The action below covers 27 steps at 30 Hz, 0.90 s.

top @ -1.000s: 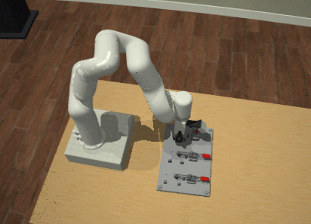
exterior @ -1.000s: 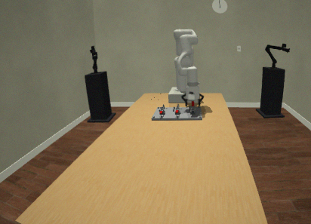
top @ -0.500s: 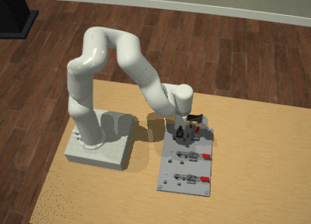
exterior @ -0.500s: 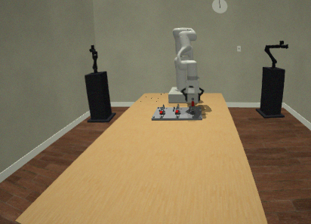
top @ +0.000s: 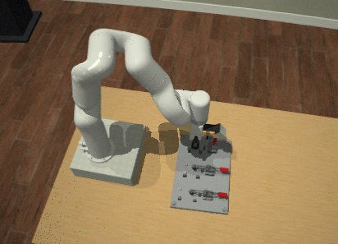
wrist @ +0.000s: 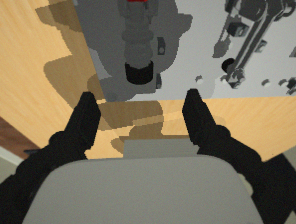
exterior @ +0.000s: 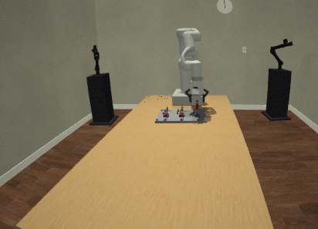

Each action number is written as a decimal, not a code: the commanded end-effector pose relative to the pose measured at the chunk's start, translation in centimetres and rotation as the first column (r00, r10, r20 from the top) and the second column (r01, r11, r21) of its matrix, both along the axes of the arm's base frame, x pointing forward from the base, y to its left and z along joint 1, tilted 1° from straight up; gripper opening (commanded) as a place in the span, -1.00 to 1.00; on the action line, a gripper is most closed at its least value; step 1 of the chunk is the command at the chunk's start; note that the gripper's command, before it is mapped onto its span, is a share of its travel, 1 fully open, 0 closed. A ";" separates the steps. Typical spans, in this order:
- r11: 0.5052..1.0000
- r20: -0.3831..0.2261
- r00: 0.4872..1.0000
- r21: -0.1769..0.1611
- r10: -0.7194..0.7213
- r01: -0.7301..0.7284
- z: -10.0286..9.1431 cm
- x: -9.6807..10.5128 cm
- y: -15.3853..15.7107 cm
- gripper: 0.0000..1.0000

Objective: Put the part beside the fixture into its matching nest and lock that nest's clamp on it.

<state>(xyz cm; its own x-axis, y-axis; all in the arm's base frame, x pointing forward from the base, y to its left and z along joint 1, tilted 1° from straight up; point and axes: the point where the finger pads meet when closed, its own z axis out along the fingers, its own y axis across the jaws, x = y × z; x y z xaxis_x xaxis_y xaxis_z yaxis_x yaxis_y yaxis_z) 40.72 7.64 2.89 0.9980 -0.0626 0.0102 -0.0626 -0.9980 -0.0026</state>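
A grey fixture plate (top: pixel 180 193) (exterior: pixel 171 119) (wrist: pixel 200 30) carries three toggle clamps with red handles. No part can be seen on the table just beyond the plate's far edge. My gripper (top: pixel 201 142) (exterior: pixel 197 95) (wrist: pixel 141 101) is open and empty. It hangs over the far nest, just above its clamp (top: pixel 213 142) (exterior: pixel 197 105) (wrist: pixel 137 50), whose handle stands upright. The middle clamp (top: pixel 209 169) (wrist: pixel 247 35) and the near clamp (top: pixel 205 195) lie flat with their handles down. The far nest's pads are in shadow under the arm.
The arm's grey base block (top: pixel 108 155) stands left of the plate. The long wooden table (top: pixel 279 174) (exterior: pixel 154 175) stretches away from the fixture. Black pedestals (exterior: pixel 101 99) (exterior: pixel 278 94) stand on the floor beside the table.
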 end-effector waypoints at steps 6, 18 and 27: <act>1.000 0.004 1.000 0.001 0.000 0.000 0.1 0.1 0.0 -1.00; 1.000 0.004 1.000 0.001 0.000 0.000 0.1 0.1 0.0 -1.00; 1.000 0.004 1.000 0.001 0.000 0.000 0.1 0.1 0.0 -1.00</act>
<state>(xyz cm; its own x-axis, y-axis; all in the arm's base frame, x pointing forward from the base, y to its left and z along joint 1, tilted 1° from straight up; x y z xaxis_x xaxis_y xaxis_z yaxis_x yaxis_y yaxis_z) 40.73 7.65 2.91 0.9980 -0.0626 0.0106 -0.0626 -0.9980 -0.0026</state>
